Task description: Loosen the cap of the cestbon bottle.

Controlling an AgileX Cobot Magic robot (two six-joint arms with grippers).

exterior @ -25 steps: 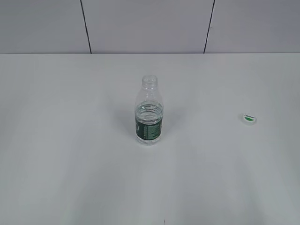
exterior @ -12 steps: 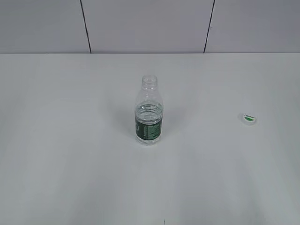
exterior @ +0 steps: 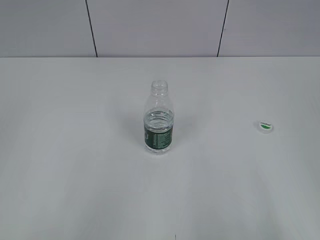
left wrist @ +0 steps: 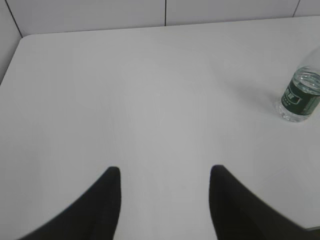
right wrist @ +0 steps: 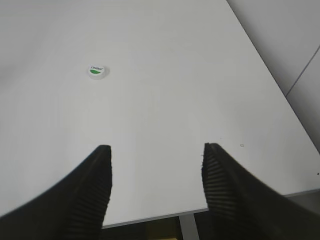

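Both grippers, left and right, gape half-wide and empty; with the cap already off, ahead-left of the right one, and the bottle open-necked far ahead-right of the left, best keep clear.

From my feeds this reads as a robot test cell or lab booth, not a home or shop. I'm looking at a plain white worktop backed by pale grey wall panels with dark vertical seams, the same panelling closing in along the worktop's edge in both wrist views. Nothing domestic here, just a cestbon bottle and its cap lying apart.
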